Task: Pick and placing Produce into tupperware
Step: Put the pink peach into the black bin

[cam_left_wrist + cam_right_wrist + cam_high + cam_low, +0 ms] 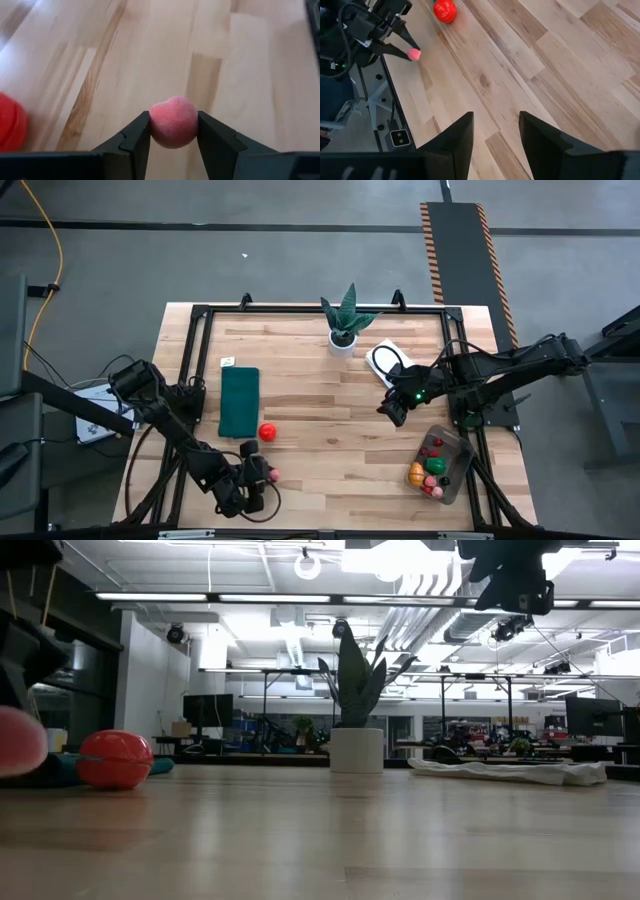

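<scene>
My left gripper (266, 473) is near the table's near-left corner, shut on a small pink peach-like fruit (173, 121), which also shows in the low view (14, 740) and the right wrist view (414, 54). A red tomato (267, 432) rests on the wood beside the green mat. The clear tupperware (456, 472) sits by the right edge and holds several red, orange and green fruits. My right gripper (495, 131) hangs open above the table's middle right (395, 410), touching nothing. My left gripper pinches the pink fruit across its middle (152, 125), one finger on each side. The fingers (395, 49) reach it at a slant from the table's left side. In the low view the fruit hangs clear of the tabletop.
A dark green mat (240, 402) lies left of centre. A spiky plant in a white pot (344, 325) stands at the far edge, with a folded white cloth (383, 359) to its right. Bare wood stretches between the tomato and the tupperware.
</scene>
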You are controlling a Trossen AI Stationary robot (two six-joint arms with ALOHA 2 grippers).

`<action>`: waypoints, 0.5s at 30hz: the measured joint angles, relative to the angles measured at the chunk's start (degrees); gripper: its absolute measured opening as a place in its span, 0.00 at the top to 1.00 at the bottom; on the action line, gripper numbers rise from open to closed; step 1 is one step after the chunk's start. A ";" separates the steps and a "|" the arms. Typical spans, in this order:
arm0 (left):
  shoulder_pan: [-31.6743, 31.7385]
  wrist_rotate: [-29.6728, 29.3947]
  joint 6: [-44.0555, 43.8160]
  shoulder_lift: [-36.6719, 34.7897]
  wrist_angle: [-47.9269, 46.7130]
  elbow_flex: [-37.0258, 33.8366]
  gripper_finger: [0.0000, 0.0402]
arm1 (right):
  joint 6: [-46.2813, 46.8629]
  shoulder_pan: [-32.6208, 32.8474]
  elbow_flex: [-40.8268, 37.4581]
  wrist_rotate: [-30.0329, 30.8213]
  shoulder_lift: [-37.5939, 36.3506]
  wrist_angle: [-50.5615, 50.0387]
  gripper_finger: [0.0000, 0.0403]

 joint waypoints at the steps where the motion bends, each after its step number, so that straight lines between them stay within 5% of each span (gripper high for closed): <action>1: 0.00 -0.24 0.58 0.00 -0.04 0.48 0.66 | 0.00 0.00 0.00 0.00 0.00 0.26 0.63; 15: 9.06 -1.37 13.75 -7.20 -6.45 6.62 0.66 | -1.46 0.02 0.00 -0.01 0.00 5.23 0.63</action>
